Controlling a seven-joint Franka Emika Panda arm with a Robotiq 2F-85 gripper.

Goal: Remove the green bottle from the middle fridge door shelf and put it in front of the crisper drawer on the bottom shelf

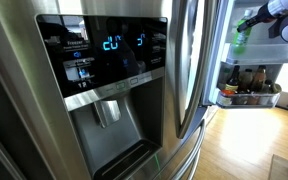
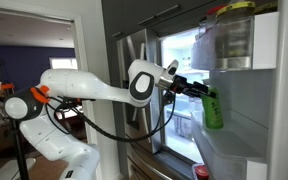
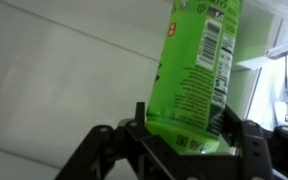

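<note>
Pincer (image 3: 189,137) clamped on green bottle (image 3: 196,75), lime translucent, barcode label (image 3: 217,47)

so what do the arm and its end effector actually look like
The arm is glossy white with rounded, tubular segments. One joint has a round cap ringed in black, and there's an orange tab near the base. A black cable loops under it. The end effector is black with angular linkage fingers.
</note>
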